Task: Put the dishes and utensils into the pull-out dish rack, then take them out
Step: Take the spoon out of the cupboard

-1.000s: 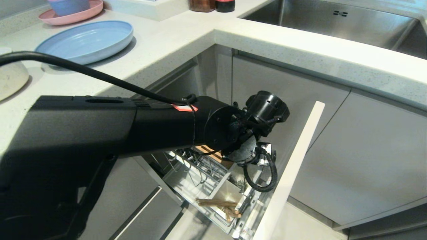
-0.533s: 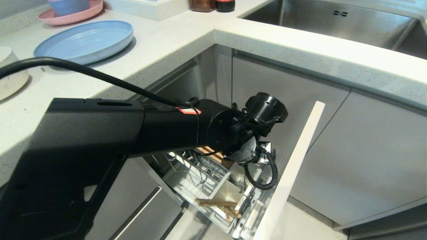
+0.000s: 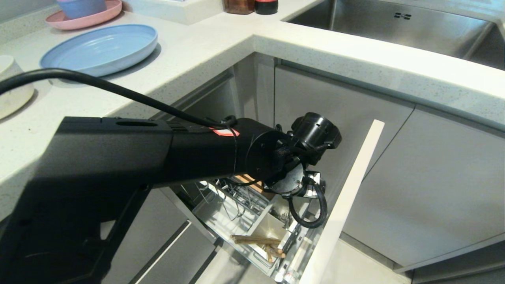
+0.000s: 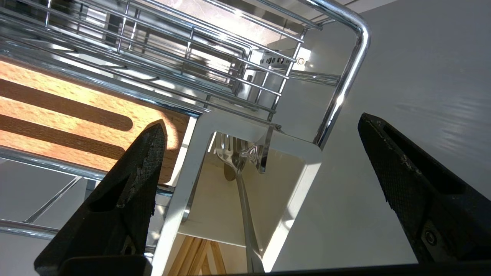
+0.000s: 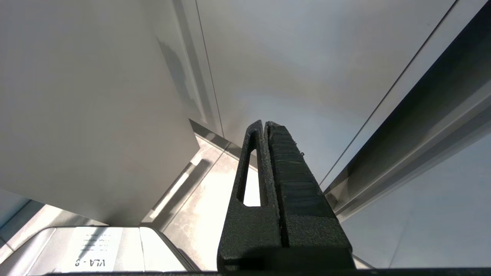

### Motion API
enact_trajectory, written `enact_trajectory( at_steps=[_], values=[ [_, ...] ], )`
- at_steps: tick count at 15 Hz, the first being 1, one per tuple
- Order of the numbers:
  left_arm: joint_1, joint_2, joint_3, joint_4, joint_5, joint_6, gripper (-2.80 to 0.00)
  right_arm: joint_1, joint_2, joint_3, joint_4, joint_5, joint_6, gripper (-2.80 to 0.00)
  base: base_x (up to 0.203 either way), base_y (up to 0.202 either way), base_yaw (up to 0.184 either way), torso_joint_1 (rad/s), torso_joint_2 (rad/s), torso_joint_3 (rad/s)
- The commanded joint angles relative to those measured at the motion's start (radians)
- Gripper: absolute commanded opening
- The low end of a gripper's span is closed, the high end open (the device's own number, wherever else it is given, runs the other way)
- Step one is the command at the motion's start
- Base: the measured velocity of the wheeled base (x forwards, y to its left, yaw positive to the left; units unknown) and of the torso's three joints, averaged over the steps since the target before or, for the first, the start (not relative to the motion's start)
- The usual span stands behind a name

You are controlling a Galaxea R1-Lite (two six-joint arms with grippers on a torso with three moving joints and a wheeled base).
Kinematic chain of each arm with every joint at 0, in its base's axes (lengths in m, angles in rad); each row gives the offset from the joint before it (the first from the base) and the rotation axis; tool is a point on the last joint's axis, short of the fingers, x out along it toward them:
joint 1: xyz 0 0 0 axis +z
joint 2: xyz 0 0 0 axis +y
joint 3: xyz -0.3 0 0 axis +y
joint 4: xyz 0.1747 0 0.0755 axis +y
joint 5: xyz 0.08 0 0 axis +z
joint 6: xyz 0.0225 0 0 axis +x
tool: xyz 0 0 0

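The pull-out dish rack (image 3: 236, 205) stands drawn out below the counter, its pale front panel (image 3: 343, 197) on the right. My left wrist (image 3: 311, 134) hangs over it and hides the fingers in the head view. In the left wrist view my left gripper (image 4: 261, 124) is open, straddling a white cup (image 4: 299, 153) with a silver fork (image 4: 241, 184) standing in it, touching neither. Chopsticks (image 3: 256, 240) lie in the nearer cup. The light-blue plate (image 3: 98, 49) and off-white bowl (image 3: 12, 90) sit on the counter. My right gripper (image 5: 266, 123) is shut and empty, parked low by the cabinets.
A pink plate (image 3: 86, 17) with a small bowl on it sits at the counter's back left. The steel sink (image 3: 394, 27) is at the back right. The rack's bamboo strip (image 4: 57, 107) and chrome wires (image 4: 345, 76) crowd round the left fingers. Grey cabinet doors (image 3: 434, 189) flank the rack.
My left forearm has shifted a little to the right but the wrist has held almost still over the rack. The jaws stay open. Nothing else has moved.
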Motion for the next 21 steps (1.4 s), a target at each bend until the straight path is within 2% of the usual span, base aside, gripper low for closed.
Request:
enact_trajectory(
  at_steps=[1, 2, 3, 17, 21],
  values=[
    [0.000, 0.003, 0.001, 0.004, 0.004, -0.003, 0.00, 0.000, 0.000, 0.002, 0.000, 0.000, 0.000, -2.80, 0.000, 0.000, 0.000, 0.000, 0.00, 0.000],
    [0.000, 0.004, 0.001, 0.004, 0.004, -0.003, 0.00, 0.000, 0.000, 0.002, 0.000, 0.000, 0.000, -2.80, 0.000, 0.000, 0.000, 0.000, 0.00, 0.000],
    [0.001, 0.004, 0.000, 0.004, 0.006, -0.003, -2.80, 0.000, 0.000, 0.002, 0.000, 0.000, 0.000, -2.80, 0.000, 0.000, 0.000, 0.000, 0.00, 0.000],
    [-0.011, 0.001, 0.001, 0.007, 0.011, -0.005, -2.80, 0.000, 0.000, 0.002, 0.000, 0.000, 0.000, -2.80, 0.000, 0.000, 0.000, 0.000, 0.00, 0.000],
    [-0.030, -0.075, 0.006, 0.045, 0.056, -0.012, -2.80, 0.000, 0.000, 0.002, 0.000, 0.000, 0.000, -2.80, 0.000, 0.000, 0.000, 0.000, 0.00, 0.000]
  ],
)
